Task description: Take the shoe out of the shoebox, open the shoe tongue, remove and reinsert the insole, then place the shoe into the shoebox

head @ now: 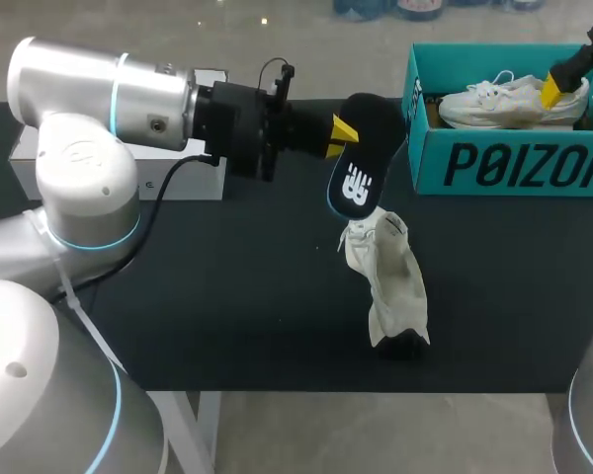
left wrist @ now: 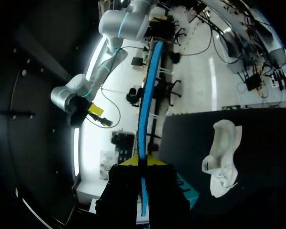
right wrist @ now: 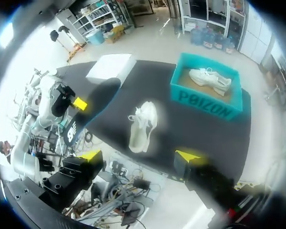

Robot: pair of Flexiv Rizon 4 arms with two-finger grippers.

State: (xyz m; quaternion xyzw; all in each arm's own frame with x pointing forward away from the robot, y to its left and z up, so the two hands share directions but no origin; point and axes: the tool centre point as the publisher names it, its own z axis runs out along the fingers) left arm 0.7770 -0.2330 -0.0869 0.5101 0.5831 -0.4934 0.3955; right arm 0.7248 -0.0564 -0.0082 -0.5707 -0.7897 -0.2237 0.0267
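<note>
My left gripper (head: 342, 130) is shut on a black insole (head: 361, 163) with a blue edge and a white logo, holding it in the air above the table. The left wrist view has the insole (left wrist: 148, 95) edge-on between the yellow tips of the left gripper (left wrist: 143, 162). Just below the insole a white shoe (head: 385, 276) stands on the black table, also seen as the shoe (right wrist: 143, 125) and the shoe (left wrist: 221, 160). My right gripper (head: 575, 87) hangs open and empty high in front of the teal shoebox (head: 514, 163); the right gripper (right wrist: 139, 156) looks down on the whole table.
A second white shoe (head: 509, 99) lies inside the shoebox (right wrist: 207, 100) at the back right. A flat white box (head: 193, 178) sits at the back left behind my left arm, seen too as the white box (right wrist: 109, 69). The table's front edge (head: 376, 390) runs close to the standing shoe.
</note>
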